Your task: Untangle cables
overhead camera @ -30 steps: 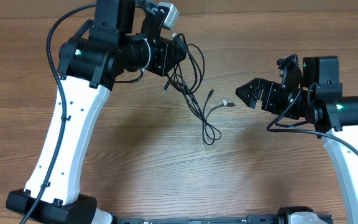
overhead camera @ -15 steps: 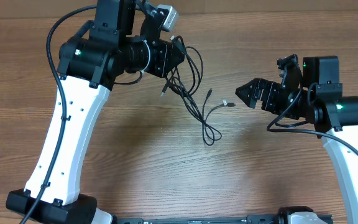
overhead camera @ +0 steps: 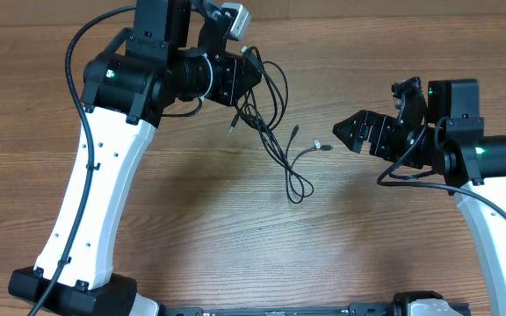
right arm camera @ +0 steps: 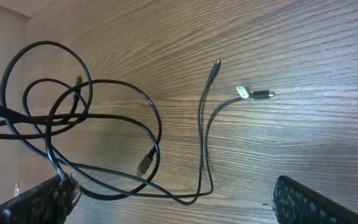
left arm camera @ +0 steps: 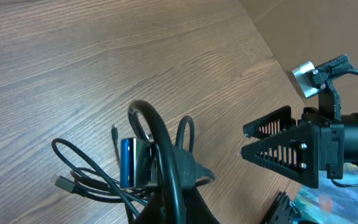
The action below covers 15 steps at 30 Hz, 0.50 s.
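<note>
Left claw (overhead camera: 253, 75) is clamped shut on the cables (overhead camera: 269, 112), pinching them at the top of the tangle, on the far side of the table (overhead camera: 235, 246), left of centre in overhead. In the left wrist view a black loop arcs up right at its fingers (left arm camera: 191, 186), more strands bunch just left of them, and one dark plug (left arm camera: 64, 183) sticks out at the far left. From the grip several overlapping loops fan out right and down. Can't tell how much of the bundle is off the wood. Two strands trail toward mid table and end in a narrow loop (overhead camera: 297, 189). Two loose plug ends lie just right of that trail: a bare tip (overhead camera: 297, 132) and one with a small white tag (overhead camera: 317, 144). Right claw (overhead camera: 344, 133) is spread wide with nothing in it, pointing left at those plug ends, near but not touching. Right wrist view shows its two fingers at the bottom corners and the cables on the wood between them. The loops cross on the left, and a third metallic plug (right arm camera: 145, 165) sits inside the big loop.
</note>
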### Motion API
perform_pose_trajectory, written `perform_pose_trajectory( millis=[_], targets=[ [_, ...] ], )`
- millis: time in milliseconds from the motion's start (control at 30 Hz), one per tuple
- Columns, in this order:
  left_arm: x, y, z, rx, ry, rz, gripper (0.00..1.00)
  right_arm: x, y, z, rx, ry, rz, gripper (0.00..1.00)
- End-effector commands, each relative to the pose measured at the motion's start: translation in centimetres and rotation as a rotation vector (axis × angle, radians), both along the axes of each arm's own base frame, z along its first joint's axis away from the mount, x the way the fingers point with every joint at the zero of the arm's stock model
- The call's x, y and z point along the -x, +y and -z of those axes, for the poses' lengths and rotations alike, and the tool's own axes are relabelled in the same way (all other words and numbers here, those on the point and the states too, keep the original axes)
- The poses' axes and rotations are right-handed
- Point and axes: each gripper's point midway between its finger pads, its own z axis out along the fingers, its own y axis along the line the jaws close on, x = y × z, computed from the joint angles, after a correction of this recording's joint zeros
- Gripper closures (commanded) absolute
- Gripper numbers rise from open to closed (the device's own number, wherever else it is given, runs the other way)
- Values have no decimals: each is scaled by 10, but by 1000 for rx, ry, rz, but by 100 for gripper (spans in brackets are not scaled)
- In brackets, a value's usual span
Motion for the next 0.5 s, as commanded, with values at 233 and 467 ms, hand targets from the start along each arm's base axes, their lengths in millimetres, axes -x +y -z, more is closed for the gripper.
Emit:
perform_pose_trajectory(
  millis=[233,467],
  targets=[
    [-4,-4,-6,118,168,-156,96,-7,12,-15,-151,36,79,0],
    [-1,-6,-7,134,190,-149,96,-6,20,-22,-215,46,65,0]
  ],
)
